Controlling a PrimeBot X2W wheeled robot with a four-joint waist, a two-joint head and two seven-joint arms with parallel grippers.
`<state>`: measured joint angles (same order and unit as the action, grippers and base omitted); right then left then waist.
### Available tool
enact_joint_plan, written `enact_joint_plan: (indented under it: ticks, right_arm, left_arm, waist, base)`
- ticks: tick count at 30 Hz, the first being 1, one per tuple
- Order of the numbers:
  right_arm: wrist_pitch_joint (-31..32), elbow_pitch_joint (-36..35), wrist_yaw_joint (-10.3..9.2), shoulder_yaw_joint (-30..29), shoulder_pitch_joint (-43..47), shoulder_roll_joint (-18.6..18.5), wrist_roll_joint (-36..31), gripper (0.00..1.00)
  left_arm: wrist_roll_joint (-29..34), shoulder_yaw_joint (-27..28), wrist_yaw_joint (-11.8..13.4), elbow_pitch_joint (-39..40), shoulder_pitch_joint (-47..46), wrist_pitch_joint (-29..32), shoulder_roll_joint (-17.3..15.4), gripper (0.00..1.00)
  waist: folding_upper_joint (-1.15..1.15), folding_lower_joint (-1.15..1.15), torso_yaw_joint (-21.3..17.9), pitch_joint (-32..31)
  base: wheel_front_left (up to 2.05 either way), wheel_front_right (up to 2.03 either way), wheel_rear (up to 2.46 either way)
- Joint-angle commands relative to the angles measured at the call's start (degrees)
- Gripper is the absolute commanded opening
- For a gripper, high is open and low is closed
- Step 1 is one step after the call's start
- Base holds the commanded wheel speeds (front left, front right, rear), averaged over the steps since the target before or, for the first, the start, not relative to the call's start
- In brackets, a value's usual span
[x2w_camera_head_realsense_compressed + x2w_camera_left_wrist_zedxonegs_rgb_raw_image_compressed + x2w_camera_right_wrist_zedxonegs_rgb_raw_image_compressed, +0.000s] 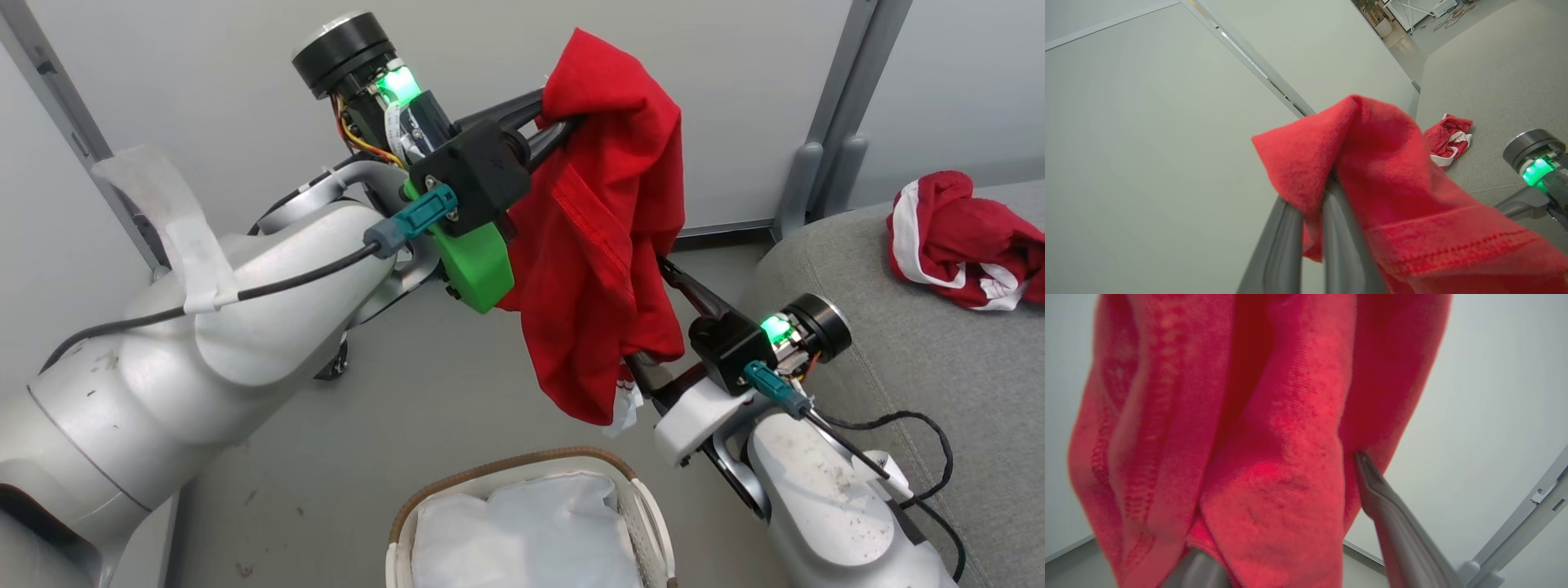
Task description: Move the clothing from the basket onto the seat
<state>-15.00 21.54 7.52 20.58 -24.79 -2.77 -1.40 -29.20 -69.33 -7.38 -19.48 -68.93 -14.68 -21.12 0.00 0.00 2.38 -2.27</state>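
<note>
**Grip.** The left gripper (1312,200) is closed tight on a fold of a soft bright-red garment with a stitched hem (604,245), which is held aloft and hangs free, over the floor between the basket and the seat. The right gripper (1278,506) is spread wide, with the hanging cloth between its fingers; nothing is clamped by it.

**Progress.** A second crumpled red garment with white trim (963,241) is found lying on the large grey woven-fabric sofa seat (898,367). In the visible part of the oval cream-white plastic basket with a brown woven rim (506,467), a plain white liner sheet (522,531) is noted and no red cloth. The task is judged nearly complete: the held garment remains to be carried across and released onto the seat.
</note>
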Motion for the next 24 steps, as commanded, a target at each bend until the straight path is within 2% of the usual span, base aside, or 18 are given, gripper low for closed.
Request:
enact_joint_plan:
  ticks: [1, 8, 9, 10, 11, 12, 24]
  right_arm:
    - [-0.3, -0.1, -0.06, -0.2, -1.3, -0.2, -0.3, 1.00]
    - [-0.3, -0.4, -0.07, -0.5, -5.0, -0.2, 0.6, 0.99]
    - [-0.3, -0.3, -0.06, -0.4, -5.3, -0.2, 0.8, 0.42]
    - [-0.3, -0.3, -0.07, -0.3, -5.6, -0.2, 0.9, 0.25]
    - [-0.3, -0.3, -0.06, -0.2, -5.7, -0.2, 1.0, 0.03]
    - [-0.3, -0.3, -0.06, -0.1, -5.8, -0.2, 1.1, 0.00]
    - [-0.3, -1.0, -0.07, -0.9, -5.9, -0.2, 0.4, 0.00]
  left_arm:
    - [-0.3, -0.3, 0.2, 0.5, 0.8, 0.0, 0.1, 0.00]
    - [-1.1, -1.1, 0.5, 2.6, 3.3, 0.6, 0.0, 0.00]
    - [-1.2, -1.1, 0.6, 2.6, 3.6, 0.6, -0.1, 0.00]
    - [-1.4, -1.2, 0.8, 2.5, 4.1, 0.6, -0.2, 0.00]
    - [-1.7, -1.2, 0.9, 2.3, 4.5, 0.6, -0.3, 0.00]
    - [-2.0, -1.2, 1.0, 2.1, 5.1, 0.5, -0.4, 0.00]
    - [-6.5, 1.5, 3.4, -1.4, 13.6, -0.4, -1.4, 0.00]
  waist:
    - [0.00, 0.00, 0.2, 0.1]
    - [0.00, 0.00, 0.5, 0.5]
    - [0.00, 0.00, 0.5, 0.5]
    - [0.00, 0.00, 0.5, 0.6]
    - [0.00, 0.00, 0.5, 0.6]
    - [0.00, 0.00, 0.4, 0.7]
    - [0.00, 0.00, -0.2, 1.5]
  base:
    - [0.00, 0.00, 0.00]
    - [0.00, 0.00, 0.00]
    - [0.00, 0.00, 0.00]
    - [0.00, 0.00, 0.00]
    - [0.00, 0.00, 0.00]
    - [0.00, 0.00, 0.00]
    - [0.00, 0.00, 0.00]
